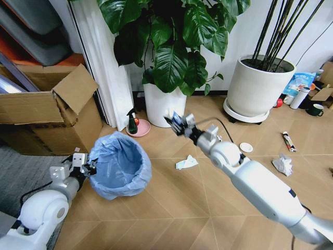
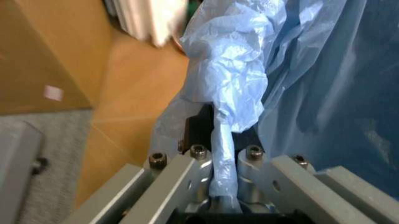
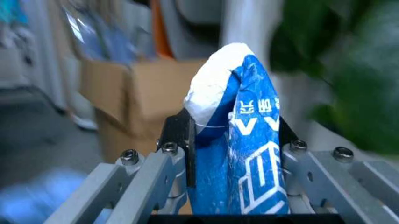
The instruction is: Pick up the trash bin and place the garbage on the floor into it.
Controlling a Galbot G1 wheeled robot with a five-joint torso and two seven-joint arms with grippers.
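The trash bin [image 1: 120, 165] sits at your lower left on the floor [image 1: 182, 208], held by its bag-covered rim.

Your left gripper [image 1: 87, 168] is clamped on the bin's near edge, the light-blue liner [image 2: 227, 107] pinched between its fingers. Your right gripper [image 1: 178, 123] is raised above the floor, between the bin and the white plant pot [image 1: 164, 104], closed on a blue-white crushed packet [image 3: 240, 149]. A crumpled tissue [image 1: 282, 164] and a white paper scrap [image 1: 187, 163] lie on the floor to your right.

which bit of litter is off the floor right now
The blue-white packet, clamped in the right gripper; the tissues lie on the floor.
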